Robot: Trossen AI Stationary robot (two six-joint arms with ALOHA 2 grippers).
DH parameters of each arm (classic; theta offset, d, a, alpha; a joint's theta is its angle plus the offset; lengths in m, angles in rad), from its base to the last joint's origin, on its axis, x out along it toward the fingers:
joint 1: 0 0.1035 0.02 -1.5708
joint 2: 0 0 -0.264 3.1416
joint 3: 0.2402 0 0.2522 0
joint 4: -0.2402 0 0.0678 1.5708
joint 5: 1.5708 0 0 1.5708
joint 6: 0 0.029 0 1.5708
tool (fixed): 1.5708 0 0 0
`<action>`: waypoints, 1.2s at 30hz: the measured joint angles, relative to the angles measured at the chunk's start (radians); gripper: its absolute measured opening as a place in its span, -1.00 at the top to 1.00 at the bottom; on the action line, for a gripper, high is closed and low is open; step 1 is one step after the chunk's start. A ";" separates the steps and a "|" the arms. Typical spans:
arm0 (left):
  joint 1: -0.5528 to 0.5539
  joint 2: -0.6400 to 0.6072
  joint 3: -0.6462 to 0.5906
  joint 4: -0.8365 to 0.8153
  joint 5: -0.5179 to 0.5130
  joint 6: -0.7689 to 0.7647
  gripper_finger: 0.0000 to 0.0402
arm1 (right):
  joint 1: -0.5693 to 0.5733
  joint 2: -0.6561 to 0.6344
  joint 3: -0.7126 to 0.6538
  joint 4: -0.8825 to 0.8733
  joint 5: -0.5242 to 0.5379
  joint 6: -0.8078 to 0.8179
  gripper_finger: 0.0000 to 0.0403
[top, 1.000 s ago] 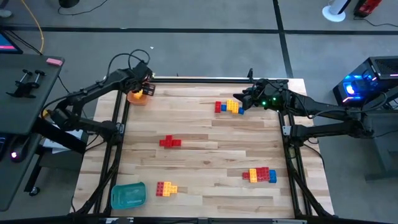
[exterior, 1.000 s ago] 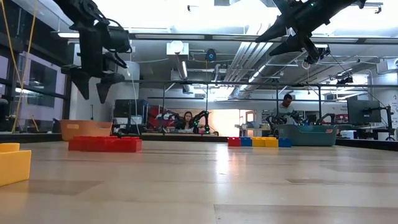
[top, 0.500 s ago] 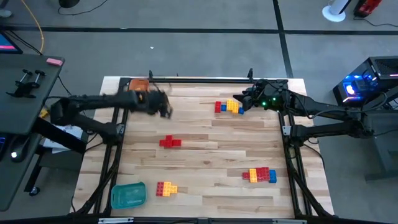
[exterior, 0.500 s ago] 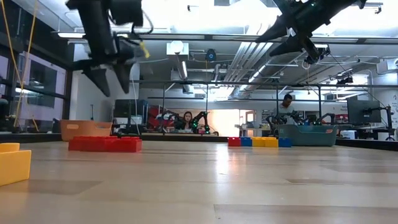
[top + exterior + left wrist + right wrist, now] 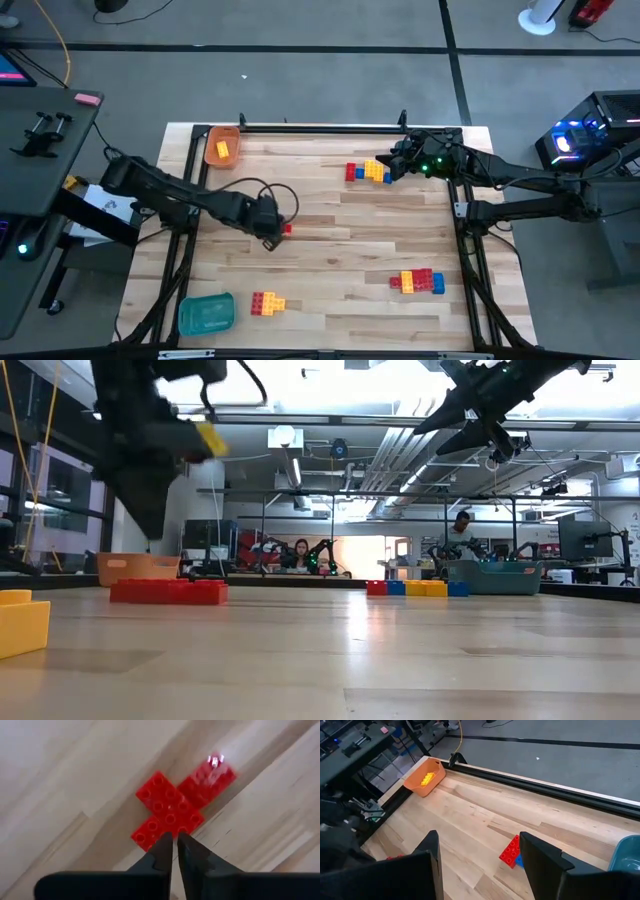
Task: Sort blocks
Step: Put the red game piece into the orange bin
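Observation:
A cross-shaped cluster of red blocks (image 5: 172, 807) lies flat near the table's middle (image 5: 286, 228) (image 5: 168, 591). My left gripper (image 5: 175, 845) (image 5: 272, 230) hovers over it, shut, with nothing between its fingers; the low view shows it (image 5: 145, 510) well above the tabletop. Above a red, yellow and blue cluster of blocks (image 5: 368, 172) (image 5: 512, 851) at the far right, my right gripper (image 5: 485, 865) (image 5: 393, 166) waits open. An orange tray (image 5: 222, 147) at the far left corner holds a yellow block (image 5: 222, 150).
A teal tray (image 5: 206, 315) sits at the near left corner, with a yellow and red cluster (image 5: 267, 303) beside it. A red, yellow and blue cluster (image 5: 418, 282) lies near right. A dark rail (image 5: 320, 126) runs along the far edge. Bare wood lies in between.
My left gripper has swung from above the orange tray at the far left toward the table's middle and near side. It now stands over the red blocks, and its fingers have come together. The right arm has kept still.

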 joint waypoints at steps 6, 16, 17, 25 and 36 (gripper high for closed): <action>0.037 0.082 -0.020 0.018 0.041 0.072 1.00 | 0.000 0.000 0.000 0.000 -0.005 0.009 0.22; 0.035 0.114 -0.045 -0.008 0.053 0.057 1.00 | 0.000 0.000 0.000 0.000 -0.019 0.034 0.22; 0.035 0.113 -0.045 -0.029 0.057 0.049 1.00 | 0.000 0.000 0.000 0.000 -0.019 0.034 0.22; 0.003 0.038 -0.051 -0.158 0.139 0.048 1.00 | 0.000 0.000 0.000 0.000 -0.019 0.030 0.22; 0.005 -0.098 -0.050 -0.238 0.154 0.386 0.90 | 0.000 0.000 0.000 0.000 -0.014 0.027 0.22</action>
